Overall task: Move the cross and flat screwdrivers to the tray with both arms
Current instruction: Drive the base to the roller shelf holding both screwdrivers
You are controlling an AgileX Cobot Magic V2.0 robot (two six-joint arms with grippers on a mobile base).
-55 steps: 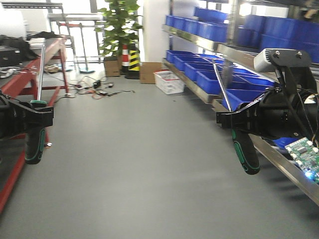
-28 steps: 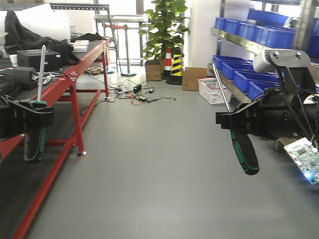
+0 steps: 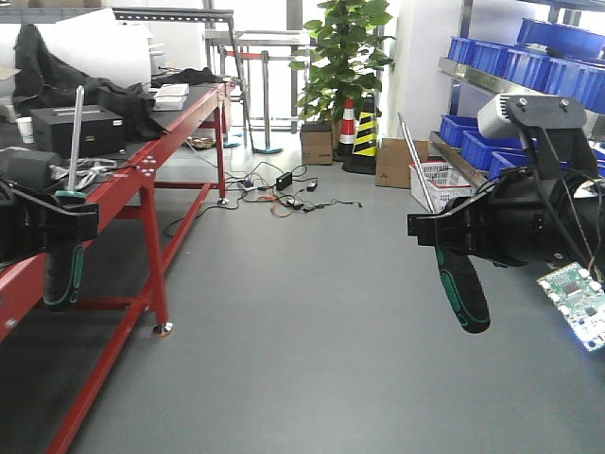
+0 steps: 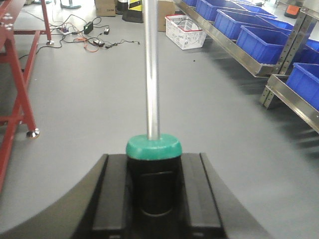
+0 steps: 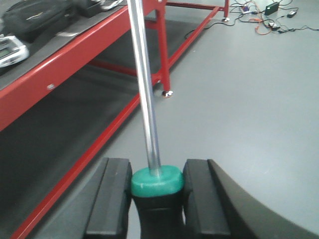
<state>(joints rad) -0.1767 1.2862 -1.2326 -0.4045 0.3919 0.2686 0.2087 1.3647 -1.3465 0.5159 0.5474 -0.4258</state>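
Note:
Both arms hold a screwdriver above the grey floor, shaft pointing up and handle hanging below the jaws. My left gripper point(image 3: 66, 216) is shut on one screwdriver point(image 3: 64, 272) just under its green collar point(image 4: 153, 148); in the left wrist view the gripper point(image 4: 153, 167) clamps the black handle from both sides. My right gripper point(image 3: 440, 232) is shut on the other screwdriver point(image 3: 463, 293), and the right wrist view shows this gripper point(image 5: 157, 181) pinching the handle below its steel shaft point(image 5: 144, 89). The tips do not show which is cross or flat. The tray is out of view.
A red workbench point(image 3: 142, 180) with black bags runs along the left. Blue bins on steel shelves point(image 3: 558, 57) line the right. Ahead stand a potted plant point(image 3: 350, 47), a striped cone point(image 3: 366, 132), boxes, a white basket point(image 3: 435, 184) and floor cables point(image 3: 284, 194).
The whole view has swung left: the shelves of blue bins slid off to the right and the red workbench came further in. Both grippers keep their hold on the screwdrivers.

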